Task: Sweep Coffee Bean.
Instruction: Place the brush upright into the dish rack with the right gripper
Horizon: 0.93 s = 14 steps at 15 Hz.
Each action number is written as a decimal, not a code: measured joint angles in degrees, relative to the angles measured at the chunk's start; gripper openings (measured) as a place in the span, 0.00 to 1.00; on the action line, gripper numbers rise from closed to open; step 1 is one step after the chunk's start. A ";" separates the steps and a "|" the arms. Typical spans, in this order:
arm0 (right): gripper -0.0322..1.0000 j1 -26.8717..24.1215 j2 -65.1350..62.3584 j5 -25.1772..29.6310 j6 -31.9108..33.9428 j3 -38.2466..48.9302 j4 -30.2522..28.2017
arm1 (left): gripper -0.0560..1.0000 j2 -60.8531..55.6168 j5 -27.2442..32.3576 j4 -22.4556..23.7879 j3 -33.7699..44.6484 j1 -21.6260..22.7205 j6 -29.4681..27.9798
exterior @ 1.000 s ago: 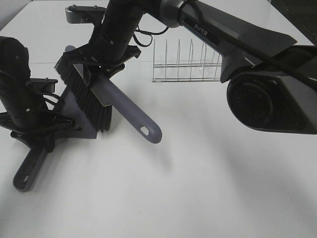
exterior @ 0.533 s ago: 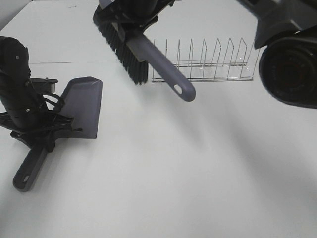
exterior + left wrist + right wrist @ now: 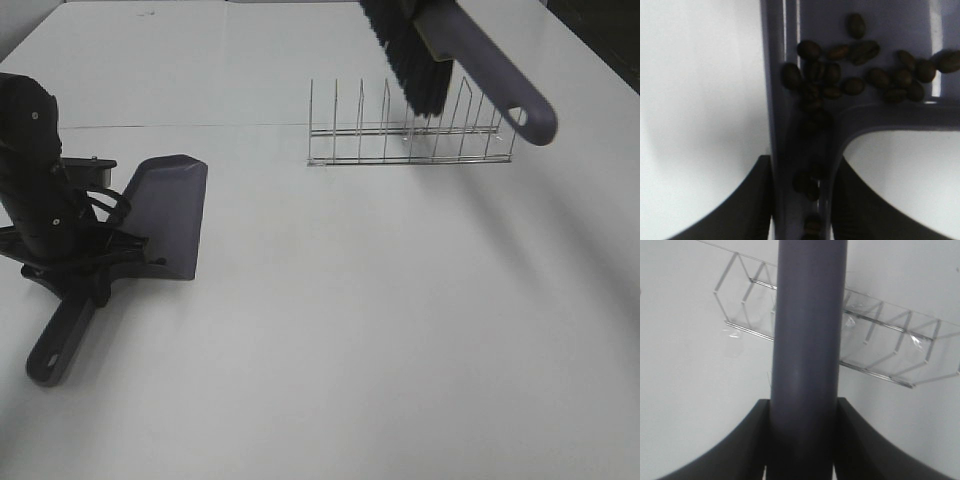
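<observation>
Here, at the far left, the left gripper is clamped tight on the handle of the grey dustpan, which rests on the white table. The coffee beans lie inside the dustpan, heaped against its back wall, with a few down the channel of the handle between the jaws. Farther right, toward the table's far side, stands a wire rack. Over its right end hangs the brush, bristles pointing down; whether they touch the rack I cannot tell. The right gripper is closed around the brush's handle.
</observation>
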 joint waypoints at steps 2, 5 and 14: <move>0.29 -4.58 -4.41 0.00 0.00 6.99 -0.06 | 0.31 0.00 -0.06 0.00 0.00 0.00 0.00; 0.29 -12.15 -8.08 -0.17 0.00 16.79 -0.23 | 0.31 0.00 -0.06 0.00 0.00 0.00 0.00; 0.29 -15.58 -5.21 -4.47 0.00 31.11 -1.66 | 0.31 0.06 0.00 0.00 0.00 0.00 0.00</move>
